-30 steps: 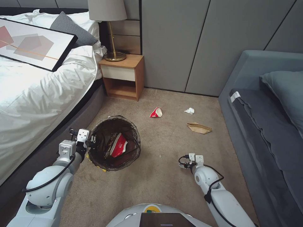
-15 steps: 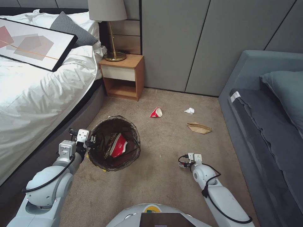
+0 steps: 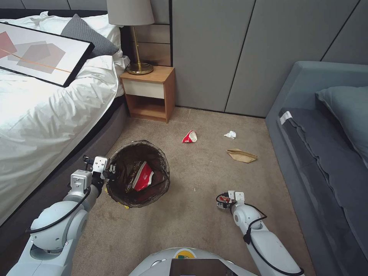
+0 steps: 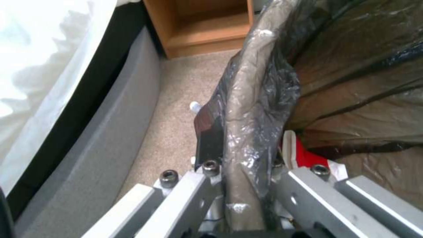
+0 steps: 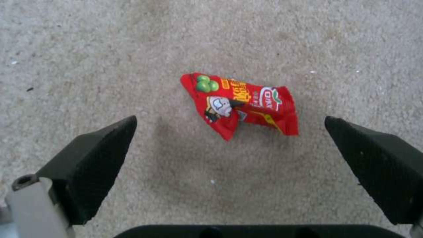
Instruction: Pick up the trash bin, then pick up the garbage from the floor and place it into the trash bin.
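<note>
Since the earlier frame, our right pincer (image 5: 229, 172) had dropped toward the floor (image 3: 199, 226), jaws wide apart over a red snack wrapper (image 5: 240, 104). Our left pincer (image 4: 240, 178) stayed clamped on the trash bin (image 3: 138, 174) rim beside the bed (image 3: 46, 126), keeping it ready for the litter.

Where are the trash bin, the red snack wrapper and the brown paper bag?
trash bin (image 3: 115, 191): head view, near rim.
red snack wrapper (image 5: 240, 104): right wrist view, its middle.
brown paper bag (image 3: 241, 155): head view, its middle.

Beige carpet floor (image 3: 199, 214) with scattered litter

On it lie a red-and-white wrapper (image 3: 189, 137), a white tissue wad (image 3: 230, 134), a brown paper bag (image 3: 241, 155) and a red snack packet (image 5: 240, 104).
</note>
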Controlling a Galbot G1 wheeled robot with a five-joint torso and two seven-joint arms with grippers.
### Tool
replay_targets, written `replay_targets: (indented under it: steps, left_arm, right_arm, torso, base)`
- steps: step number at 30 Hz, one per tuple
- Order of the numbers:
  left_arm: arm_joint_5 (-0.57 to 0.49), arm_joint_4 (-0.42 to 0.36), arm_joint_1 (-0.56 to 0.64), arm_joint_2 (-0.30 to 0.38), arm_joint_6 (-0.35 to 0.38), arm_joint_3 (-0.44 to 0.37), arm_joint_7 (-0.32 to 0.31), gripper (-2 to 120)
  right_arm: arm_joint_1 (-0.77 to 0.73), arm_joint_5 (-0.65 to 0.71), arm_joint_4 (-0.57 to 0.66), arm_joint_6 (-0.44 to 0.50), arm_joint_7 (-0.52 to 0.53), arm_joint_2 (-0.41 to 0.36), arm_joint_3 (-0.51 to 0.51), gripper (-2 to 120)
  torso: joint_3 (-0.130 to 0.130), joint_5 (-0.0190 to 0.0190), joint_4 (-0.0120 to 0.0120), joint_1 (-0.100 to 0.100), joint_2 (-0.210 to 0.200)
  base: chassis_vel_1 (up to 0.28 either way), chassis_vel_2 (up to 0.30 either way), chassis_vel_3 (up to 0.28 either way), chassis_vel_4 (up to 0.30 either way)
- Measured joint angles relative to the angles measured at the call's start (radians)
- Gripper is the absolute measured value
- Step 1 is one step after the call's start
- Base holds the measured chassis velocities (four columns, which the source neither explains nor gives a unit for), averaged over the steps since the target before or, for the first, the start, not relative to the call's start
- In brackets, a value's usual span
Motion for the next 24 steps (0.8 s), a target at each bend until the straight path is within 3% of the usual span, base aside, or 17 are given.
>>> replay_targets:
  steps: [24]
  left_arm:
    - [0.004,-0.002,0.002,-0.005,0.0,0.001,0.002,0]
  right_arm:
    - [0.026,-0.017,-0.039,0.009,-0.018,-0.009,0.008,100]
  torso:
    - [0.0,0.0,0.0,0.0,0.0]
  base:
    - [0.0,0.0,0.0,0.0]
